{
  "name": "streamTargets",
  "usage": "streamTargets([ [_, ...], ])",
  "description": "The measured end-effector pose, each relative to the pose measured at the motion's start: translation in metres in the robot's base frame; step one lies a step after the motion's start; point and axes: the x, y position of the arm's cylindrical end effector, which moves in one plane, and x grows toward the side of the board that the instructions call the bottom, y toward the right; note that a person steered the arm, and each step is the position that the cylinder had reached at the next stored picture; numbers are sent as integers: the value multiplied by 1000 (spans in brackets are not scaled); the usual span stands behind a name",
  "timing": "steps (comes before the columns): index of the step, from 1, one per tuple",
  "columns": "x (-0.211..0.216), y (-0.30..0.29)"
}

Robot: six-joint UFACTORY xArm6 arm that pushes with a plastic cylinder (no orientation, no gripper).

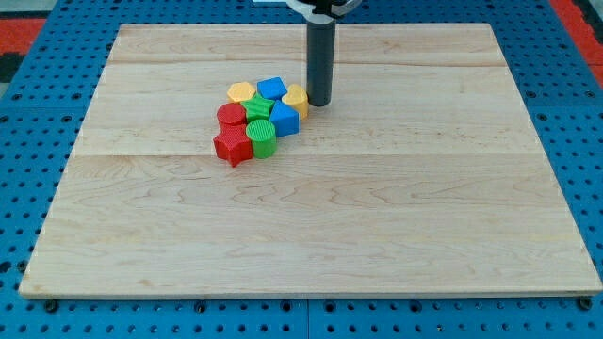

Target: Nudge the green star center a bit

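The green star (257, 107) sits in the middle of a tight cluster of blocks on the wooden board (377, 217), left of the board's centre. Around it are a yellow hexagon (240, 92), a blue block (271, 89), a yellow block (296, 98), a blue block (284, 120), a green cylinder (263, 137), a red cylinder (231, 116) and a red star (232, 147). My tip (319, 103) stands just to the right of the yellow block, touching or nearly touching it, on the cluster's upper right side.
The board lies on a blue perforated surface (28, 141). A red area (24, 28) shows at the view's top left and top right corners. The rod comes down from the view's top.
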Motion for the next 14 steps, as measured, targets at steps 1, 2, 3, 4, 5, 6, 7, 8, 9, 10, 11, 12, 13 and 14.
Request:
streamTargets([
  [1, 7, 3],
  [2, 12, 9],
  [3, 15, 0],
  [4, 16, 3],
  [5, 80, 51],
  [6, 132, 47],
  [7, 166, -18],
  [8, 155, -60],
  [9, 123, -83],
  [10, 122, -91],
  [11, 107, -48],
  [12, 66, -50],
  [13, 49, -53],
  [14, 84, -52],
])
